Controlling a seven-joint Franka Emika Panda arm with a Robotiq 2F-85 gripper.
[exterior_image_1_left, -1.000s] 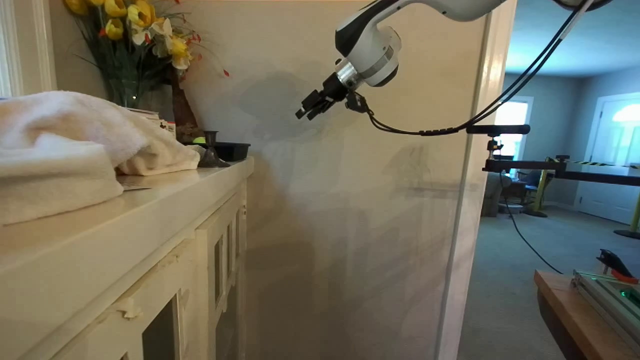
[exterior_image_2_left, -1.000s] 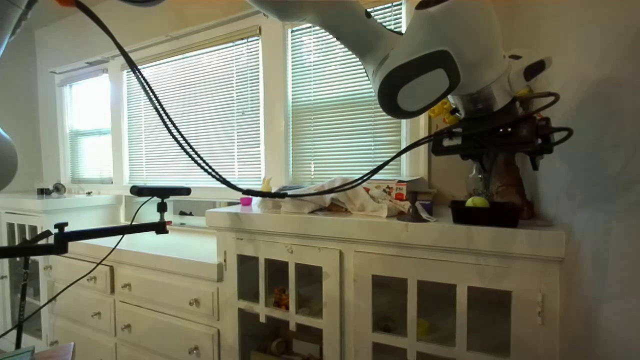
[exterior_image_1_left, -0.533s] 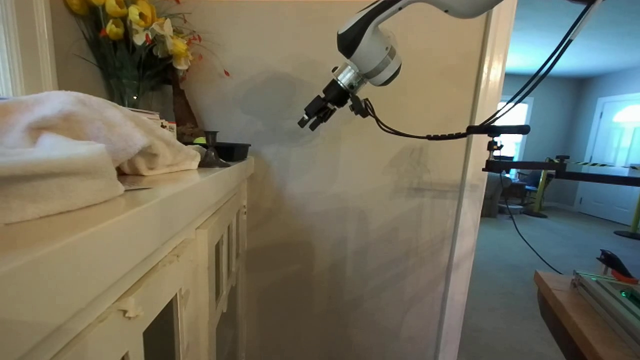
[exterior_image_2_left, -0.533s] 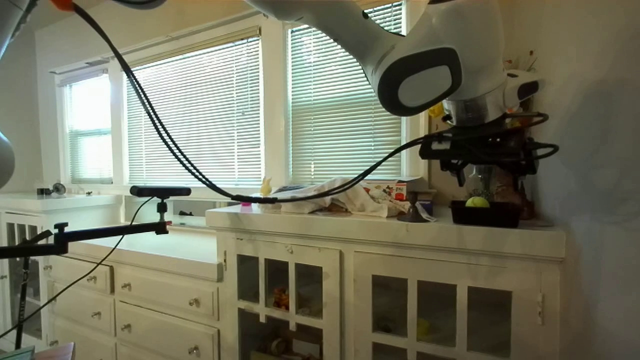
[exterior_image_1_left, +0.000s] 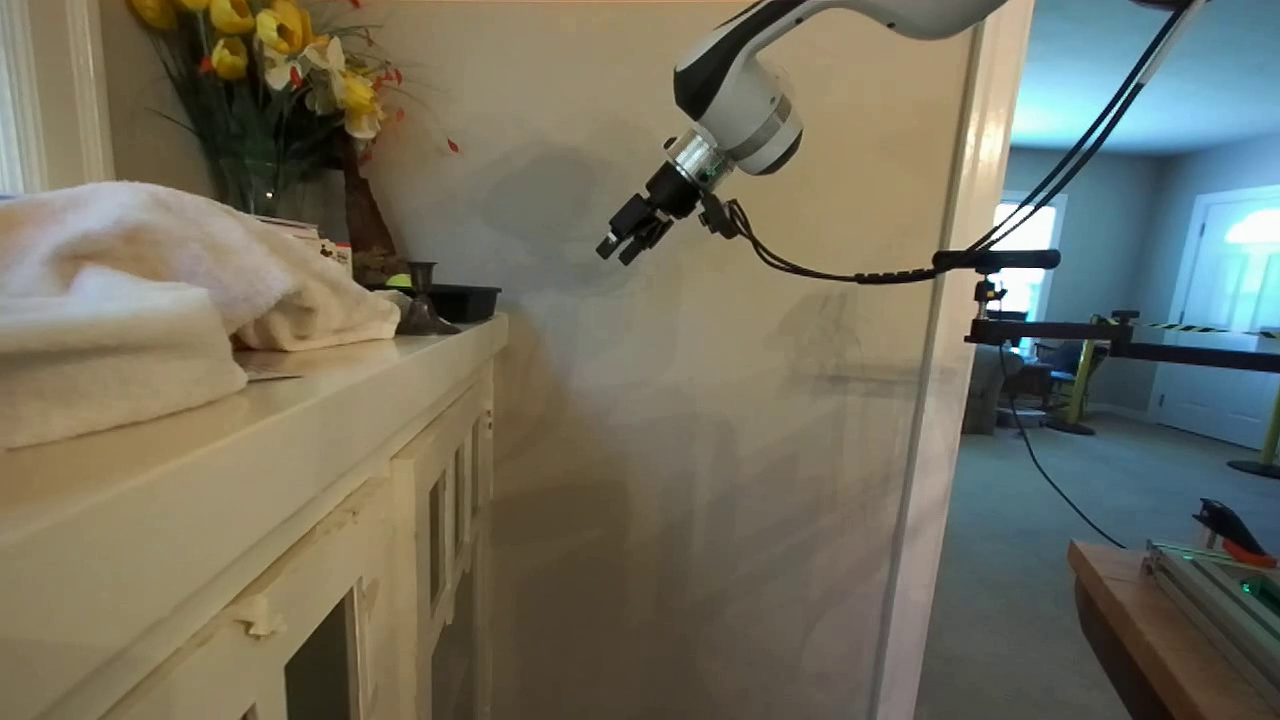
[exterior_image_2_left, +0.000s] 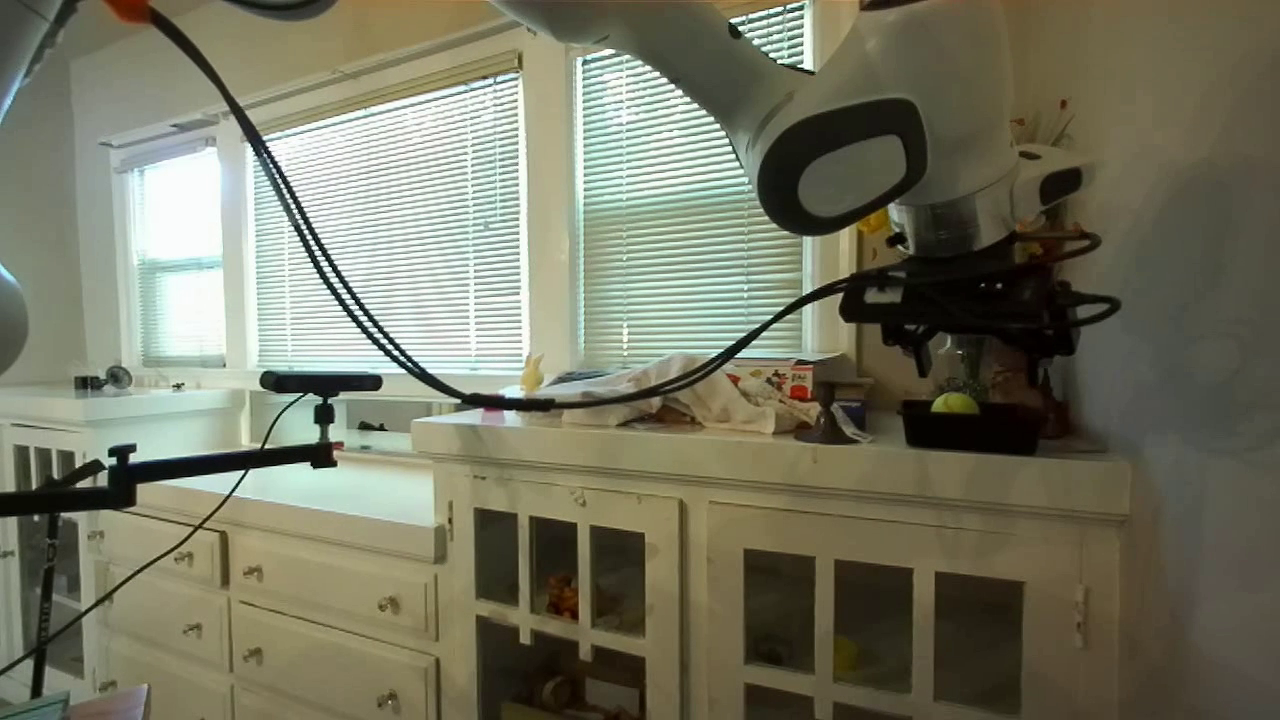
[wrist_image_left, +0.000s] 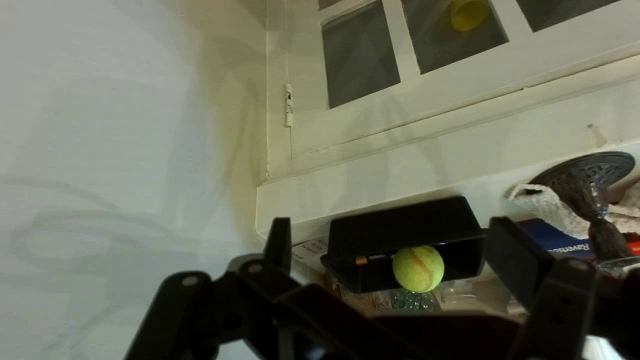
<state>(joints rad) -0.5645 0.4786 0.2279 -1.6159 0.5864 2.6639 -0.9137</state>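
1. Biggest thing going: a white-painted wooden cabinet (exterior_image_2_left: 692, 570) with glass-paned doors (exterior_image_2_left: 825, 600), and its thick white tabletop (exterior_image_2_left: 620, 447) up top.
2. Then the white-and-black jointed robot arm (exterior_image_1_left: 740, 110), hanging in from the top edge in both exterior views.
3. Bunch of yellow and white flowers (exterior_image_1_left: 285, 35) in a clear glass vase (exterior_image_1_left: 262, 190), rising tall at the back of the tabletop.
4. Crumpled cream fabric towel (exterior_image_1_left: 130, 300), just heaped on the tabletop.
5. The black 2-fingered hand (wrist_image_left: 390, 230): it's spread, fingers (wrist_image_left: 520, 260) wide apart. It hangs tilted in the air, higher than the tabletop and out past its front edge, well apart from the stuff on there.
6. Black rectangular open-topped tray (wrist_image_left: 400, 222) near the end of the tabletop. The vase sits behind it. In the wrist view the tray shows between the fingertips.
7. Dark metal candlestick (exterior_image_2_left: 826, 418), standing upright between the towel and the tray.
8. Fuzzy yellow-green tennis ball (wrist_image_left: 418, 271). It's in the tray, and in an exterior view its top pokes above the rim.
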